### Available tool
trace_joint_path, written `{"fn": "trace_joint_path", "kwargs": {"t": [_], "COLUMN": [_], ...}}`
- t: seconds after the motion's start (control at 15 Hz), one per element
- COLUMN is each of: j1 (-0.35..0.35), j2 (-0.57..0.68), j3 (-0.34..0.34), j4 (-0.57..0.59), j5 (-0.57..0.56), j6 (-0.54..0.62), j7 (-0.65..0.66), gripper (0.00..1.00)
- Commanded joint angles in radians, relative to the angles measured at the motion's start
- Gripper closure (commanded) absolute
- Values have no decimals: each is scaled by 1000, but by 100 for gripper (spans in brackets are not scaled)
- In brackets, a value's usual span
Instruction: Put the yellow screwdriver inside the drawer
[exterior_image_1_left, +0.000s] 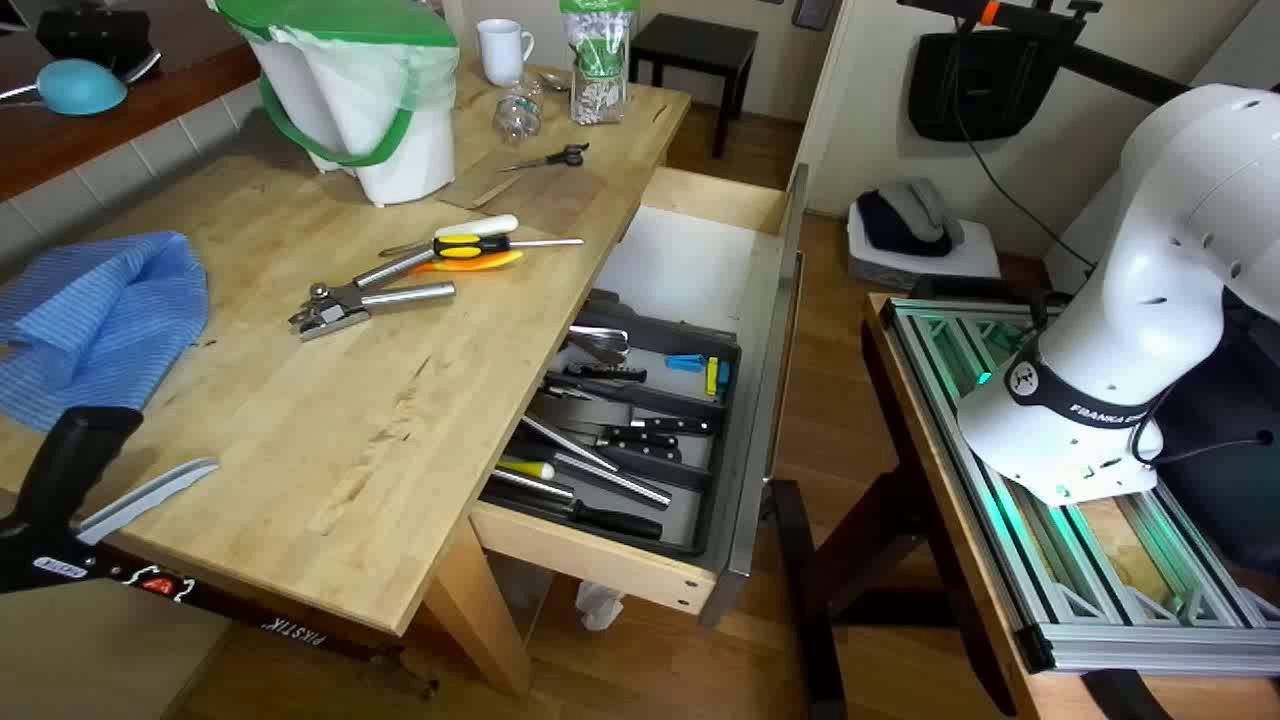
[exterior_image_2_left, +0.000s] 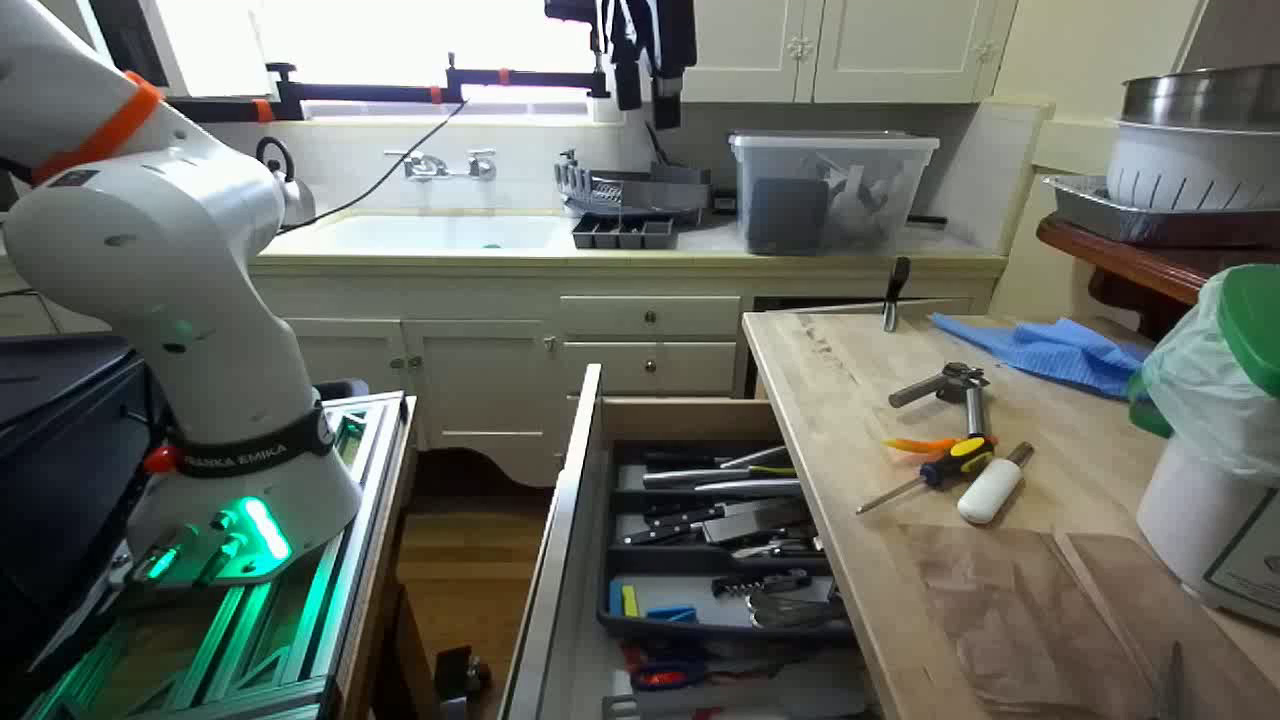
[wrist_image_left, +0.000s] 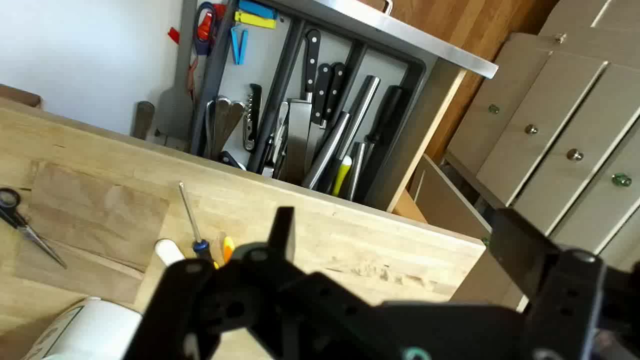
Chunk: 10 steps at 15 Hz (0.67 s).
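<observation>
1. The small, slim screwdriver with a yellow-and-black handle and a thin metal shaft (exterior_image_1_left: 490, 244) lies on the light-wood table (exterior_image_1_left: 300, 420), close to the edge. Its shaft points toward the wide, shallow light-wood drawer (exterior_image_1_left: 590, 562), and it is outside that drawer.

2. Right around it I see a rounded white-handled tool (exterior_image_2_left: 990, 492), a tapered bright-orange tool (exterior_image_1_left: 475, 263) and a grey metal hand tool with two tube-shaped handles (exterior_image_1_left: 335, 308). One of those handles runs up to the screwdriver; whether the two touch, I can't tell.

3. The drawer stands pulled out alongside the table and holds a dark, divided tray (wrist_image_left: 214, 80).

4. In the tray, black-handled knives (wrist_image_left: 311, 65) lie in one compartment; the next one over has a yellow clip (wrist_image_left: 255, 20), blue clips (wrist_image_left: 243, 46) and a black corkscrew (wrist_image_left: 252, 115).

5. In the wrist view, the black, jointed claw (wrist_image_left: 396, 222) has its two fingers well apart, with a stretch of the table and its edge showing between them.

6. Farther off on the table I see a white bucket with a green lid (exterior_image_1_left: 425, 165), a striped blue cloth (exterior_image_1_left: 110, 310), a white mug (exterior_image_1_left: 500, 50), and dark-handled scissors (wrist_image_left: 24, 228) across the edge of a thin brown sheet (exterior_image_2_left: 980, 590).

7. Across the drawer from the table, the thick white robot arm (exterior_image_1_left: 1120, 290) rises from a silver metal frame (exterior_image_1_left: 1180, 642), green light (exterior_image_2_left: 265, 528) glowing at its base.
</observation>
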Motion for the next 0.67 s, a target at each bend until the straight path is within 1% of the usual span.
{"fn": "trace_joint_path", "kwargs": {"t": [0.0,0.33,0.4,0.47,0.6], "j1": [-11,-11,-27,-33,-48], "j2": [2,2,17,32,86], "j3": [8,8,13,2,-42], "j4": [2,2,-8,-16,-22], "j5": [5,5,-12,-18,-25], "j6": [-2,-2,65,141,281], "j7": [-5,-5,24,12,-51], "gripper": [0,0,0,0,0]}}
